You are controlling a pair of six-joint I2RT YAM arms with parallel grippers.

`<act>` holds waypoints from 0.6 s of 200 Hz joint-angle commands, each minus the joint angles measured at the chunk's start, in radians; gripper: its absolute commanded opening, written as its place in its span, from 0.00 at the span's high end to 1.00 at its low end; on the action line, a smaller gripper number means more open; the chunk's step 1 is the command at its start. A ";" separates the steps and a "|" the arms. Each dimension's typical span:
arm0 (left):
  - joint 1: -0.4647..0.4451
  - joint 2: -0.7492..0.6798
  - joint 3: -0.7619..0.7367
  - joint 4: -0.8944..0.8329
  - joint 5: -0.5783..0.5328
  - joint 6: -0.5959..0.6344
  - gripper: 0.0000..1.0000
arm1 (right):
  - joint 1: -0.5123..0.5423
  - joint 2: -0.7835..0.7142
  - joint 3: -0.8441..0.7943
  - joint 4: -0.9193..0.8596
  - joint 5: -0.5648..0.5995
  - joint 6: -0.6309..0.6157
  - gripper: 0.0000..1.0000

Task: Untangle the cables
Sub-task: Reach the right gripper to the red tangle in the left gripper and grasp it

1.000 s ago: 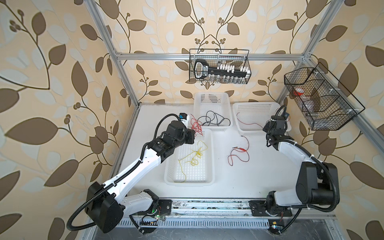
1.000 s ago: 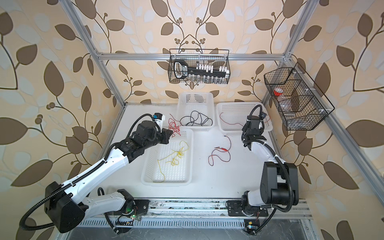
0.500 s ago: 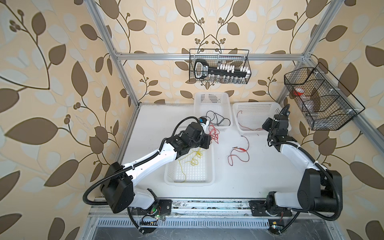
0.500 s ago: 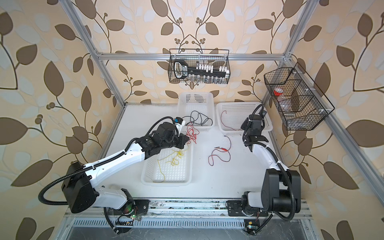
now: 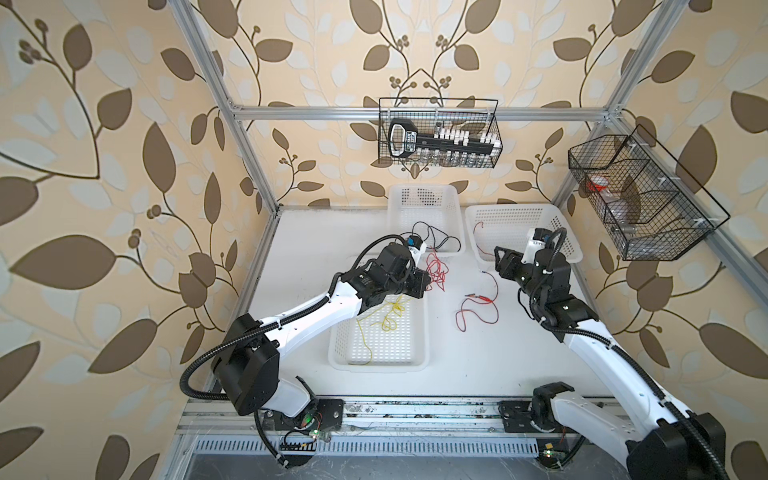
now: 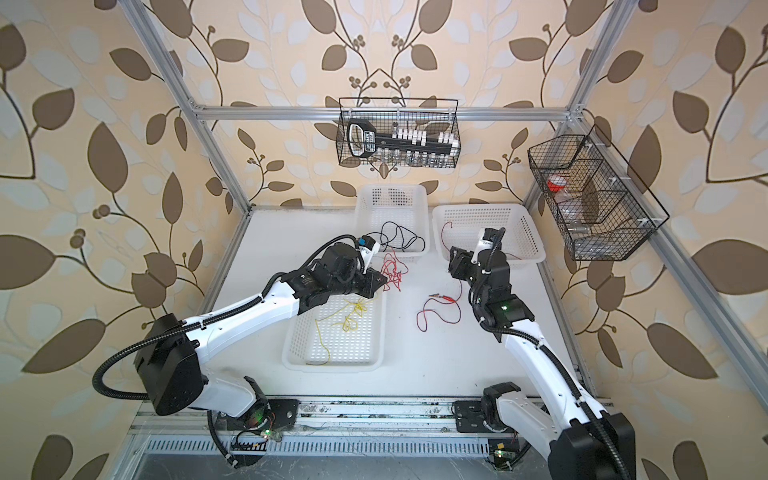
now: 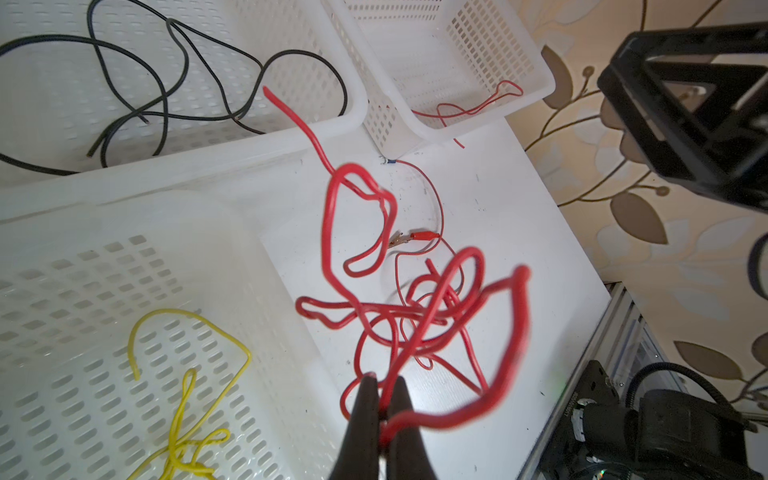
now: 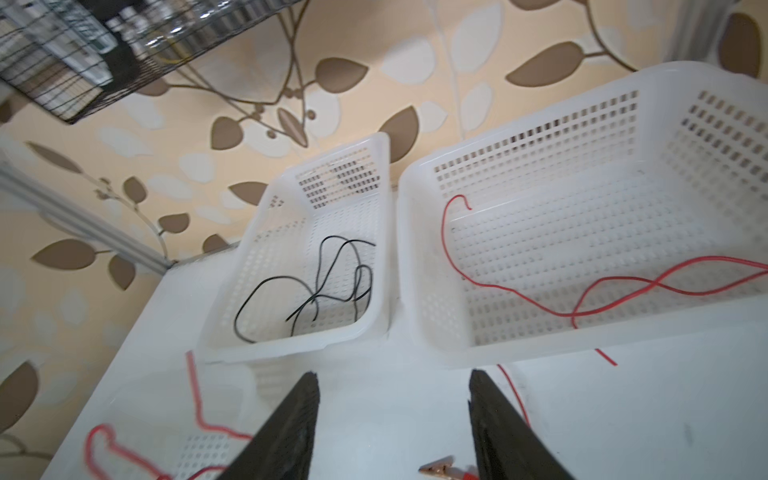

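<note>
My left jaws are pinched on the thick red cable (image 7: 432, 309), whose tangled loops hang over the table (image 7: 498, 199) beside the tray (image 7: 124, 208) with the yellow cable (image 7: 181, 415). The nearest loop is blurred, and I cannot trace where the strands cross. My right jaws stand wide and empty before the basket (image 8: 282, 347) holding the black cable (image 8: 322, 266), and the clip lead (image 8: 440, 467) beneath them is cut off at the view's edge.

Three white perforated plastic baskets (image 5: 395, 347) (image 5: 424, 199) (image 5: 515, 216), two black wire-mesh baskets (image 5: 440, 162) (image 5: 648, 199), three red cables (image 7: 332, 208) (image 7: 424, 236) (image 7: 478, 109), one yellow cable (image 7: 181, 409), black cables (image 7: 303, 51) too tangled to count.
</note>
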 commanded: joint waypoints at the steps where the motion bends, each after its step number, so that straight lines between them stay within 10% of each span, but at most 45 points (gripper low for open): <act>1: -0.010 0.007 0.045 0.038 0.053 0.014 1.00 | 0.056 -0.058 -0.030 -0.018 -0.112 -0.039 0.42; 120: -0.091 0.088 0.144 0.009 0.117 0.028 1.00 | 0.330 -0.046 -0.052 0.013 -0.114 -0.158 0.48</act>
